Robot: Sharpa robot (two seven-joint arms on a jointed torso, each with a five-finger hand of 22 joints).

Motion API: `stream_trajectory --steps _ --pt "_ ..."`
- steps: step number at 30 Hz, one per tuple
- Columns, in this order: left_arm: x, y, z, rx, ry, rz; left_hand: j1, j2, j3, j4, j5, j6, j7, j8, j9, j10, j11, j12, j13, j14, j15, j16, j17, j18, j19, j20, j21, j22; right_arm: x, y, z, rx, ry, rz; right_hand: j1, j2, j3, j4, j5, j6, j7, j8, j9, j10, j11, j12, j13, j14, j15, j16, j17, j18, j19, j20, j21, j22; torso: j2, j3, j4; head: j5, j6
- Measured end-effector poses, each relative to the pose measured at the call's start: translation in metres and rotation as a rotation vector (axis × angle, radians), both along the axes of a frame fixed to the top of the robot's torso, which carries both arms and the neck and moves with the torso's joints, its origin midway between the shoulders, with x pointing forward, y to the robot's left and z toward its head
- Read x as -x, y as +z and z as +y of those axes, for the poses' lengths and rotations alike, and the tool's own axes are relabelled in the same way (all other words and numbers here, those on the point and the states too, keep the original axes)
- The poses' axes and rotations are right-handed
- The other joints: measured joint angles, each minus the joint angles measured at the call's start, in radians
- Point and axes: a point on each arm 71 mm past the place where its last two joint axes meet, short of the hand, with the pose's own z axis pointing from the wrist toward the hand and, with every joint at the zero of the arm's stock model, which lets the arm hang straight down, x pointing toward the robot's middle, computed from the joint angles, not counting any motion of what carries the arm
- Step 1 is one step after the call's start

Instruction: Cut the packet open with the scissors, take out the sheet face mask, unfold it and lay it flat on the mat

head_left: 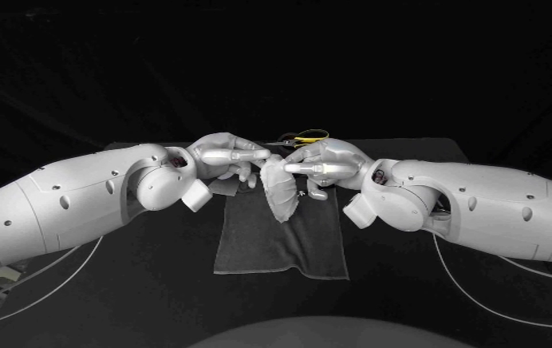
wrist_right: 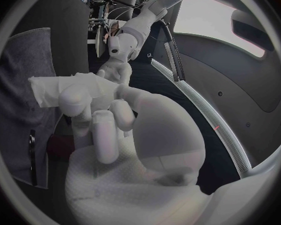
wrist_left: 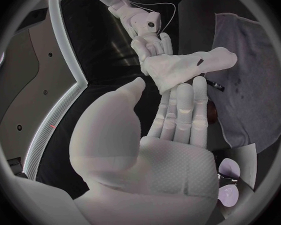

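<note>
Mat [head_left: 281, 244]: dark grey cloth, flat on the black table [head_left: 138, 284], nearest the robot.
Mask [head_left: 278, 192]: white and folded, hanging above the mat's far end, between both hands.
Left hand [head_left: 224, 155]: fingers stretched out, only the tips touching the mask's top edge.
Right hand [head_left: 328, 163]: index finger and thumb pinching the mask's top from the other side.
Scissors [head_left: 306, 136]: yellow-handled, on the table just beyond the hands.

Light glared off the left arm [head_left: 80, 200] at 8 o'clock and right arm [head_left: 483, 200] at 4, while the tabletop [head_left: 138, 284] lay dark.
</note>
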Motion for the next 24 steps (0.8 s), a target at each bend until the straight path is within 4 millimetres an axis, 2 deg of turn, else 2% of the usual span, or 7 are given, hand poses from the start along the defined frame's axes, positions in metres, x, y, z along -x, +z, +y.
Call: stream_trajectory --steps 5,9,15,18,20,21,24 --pt "-0.005 -0.001 0.010 -0.037 0.061 -0.029 0.073 0.027 -0.135 0.056 0.000 -0.029 0.009 0.000 -0.007 -0.120 0.019 0.057 0.014 -0.055 0.017 -0.013 -0.022 0.000 -0.017 0.017 -0.044 -0.029 -0.001 0.000 -0.002 0.002 -0.011 0.000 -0.007 -0.001 0.000 0.000 0.000 0.000 0.000 0.000 0.000 0.001 -0.001 0.000 0.000 0.000 0.000 0.000 0.000 0.000 0.000 0.000 0.000 0.000 0.000 0.0000 -0.0001 0.000 0.000" --pt "-0.009 0.000 0.020 -0.061 0.125 -0.056 0.221 0.078 -0.346 0.130 0.006 -0.073 0.003 0.038 -0.015 -0.306 0.053 0.121 0.020 -0.120 0.046 -0.038 -0.060 0.000 -0.022 0.038 -0.092 -0.064 -0.001 0.000 -0.005 0.002 -0.019 0.003 -0.010 -0.001 0.000 0.000 -0.001 0.001 -0.001 0.000 0.000 0.001 -0.001 0.000 0.002 0.000 0.000 0.000 0.000 -0.001 0.000 0.000 0.000 0.000 0.000 0.0001 -0.0001 -0.001 0.000" --pt "-0.009 0.003 0.030 -0.077 0.221 -0.100 0.303 0.133 -0.390 0.135 0.006 -0.101 -0.004 0.090 -0.018 -0.360 0.055 0.251 0.049 -0.124 0.050 -0.038 -0.091 0.000 0.001 0.043 -0.105 -0.085 -0.002 -0.001 -0.008 0.001 -0.030 0.006 -0.012 -0.004 0.000 0.000 -0.002 0.000 -0.003 0.005 0.000 0.001 -0.002 0.000 0.002 0.000 0.000 0.000 0.001 -0.001 0.000 0.000 0.000 0.000 0.000 0.0000 -0.0001 -0.002 0.001" --pt "-0.006 0.005 0.033 -0.080 0.255 -0.118 0.344 0.166 -0.370 0.123 0.006 -0.036 -0.003 0.177 0.009 -0.289 0.024 0.370 0.088 -0.093 0.020 -0.010 -0.097 0.000 0.027 0.025 -0.102 -0.086 -0.002 -0.001 -0.009 0.001 -0.035 0.007 -0.013 -0.005 0.000 0.000 -0.002 -0.001 -0.003 0.006 0.000 0.005 -0.005 0.000 0.002 0.000 0.000 0.000 0.001 -0.002 0.000 0.000 0.000 0.001 0.000 0.0000 -0.0001 -0.002 0.001" --pt "-0.003 0.006 0.033 -0.080 0.263 -0.125 0.367 0.189 -0.344 0.128 0.006 0.033 -0.044 0.245 0.034 -0.174 -0.026 0.473 0.122 -0.012 -0.024 0.034 -0.087 0.000 0.080 -0.008 -0.064 -0.068 -0.002 -0.001 -0.009 0.002 -0.039 0.007 -0.016 -0.007 0.000 0.000 -0.002 0.001 -0.005 0.006 0.000 0.005 -0.005 0.000 0.002 0.000 0.000 0.000 0.001 -0.002 0.000 0.000 0.000 0.001 0.000 -0.0002 -0.0004 -0.003 0.001" --pt "-0.001 0.007 0.033 -0.078 0.262 -0.126 0.362 0.194 -0.339 0.133 0.006 0.054 -0.063 0.263 0.038 -0.131 -0.047 0.501 0.128 0.023 -0.044 0.049 -0.080 -0.001 0.102 -0.026 -0.046 -0.061 -0.002 -0.001 -0.009 0.002 -0.041 0.007 -0.016 -0.007 0.000 0.000 -0.003 0.001 -0.005 0.006 0.000 0.005 -0.005 0.000 0.002 0.000 0.000 0.000 0.001 -0.002 0.000 0.000 0.000 0.001 0.000 -0.0002 -0.0004 -0.004 0.002" --pt "0.007 0.009 0.027 -0.071 0.242 -0.126 0.310 0.205 -0.336 0.136 0.006 0.111 -0.100 0.278 0.040 -0.024 -0.091 0.536 0.133 0.160 -0.083 0.100 0.079 -0.001 0.147 -0.064 -0.010 -0.041 -0.003 -0.001 -0.010 0.005 -0.047 0.005 -0.016 -0.007 0.004 -0.004 -0.004 0.002 -0.006 0.006 0.000 0.005 -0.005 0.000 0.002 0.000 0.000 0.000 0.001 -0.002 0.000 0.000 0.000 0.001 0.001 -0.0004 -0.0004 -0.004 0.001"
